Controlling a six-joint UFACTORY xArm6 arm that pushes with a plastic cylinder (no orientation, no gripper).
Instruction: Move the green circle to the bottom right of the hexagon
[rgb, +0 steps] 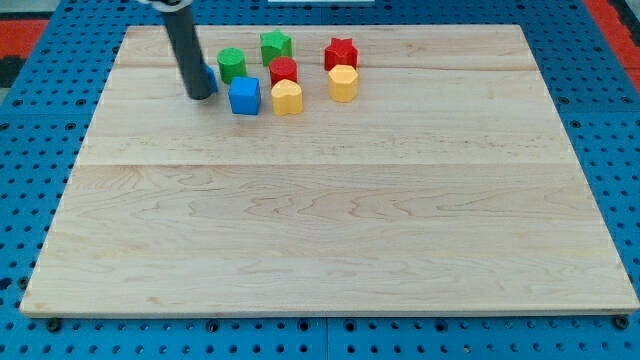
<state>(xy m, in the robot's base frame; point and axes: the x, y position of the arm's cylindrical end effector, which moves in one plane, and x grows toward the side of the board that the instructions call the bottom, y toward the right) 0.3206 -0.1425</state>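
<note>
Here, in the one camera view, my tip rests on the wooden board near its far left part, at the end of a straight dark rod that comes down from the view's top. The rod carries no fingers, so nothing is apart, together or clamped. Just behind the rod, on its right side, a sliver of a blue block shows; its shape is hidden by the rod, and I cannot tell whether the tip touches it.

The green circle stands just right of the rod and a little farther away. A blue cube sits right of my tip, nearer than the green circle. Beside the cube lies a yellow heart, with a red block just behind it and a green star farther still. At the right of the cluster, a yellow hexagon sits just in front of a red star.
</note>
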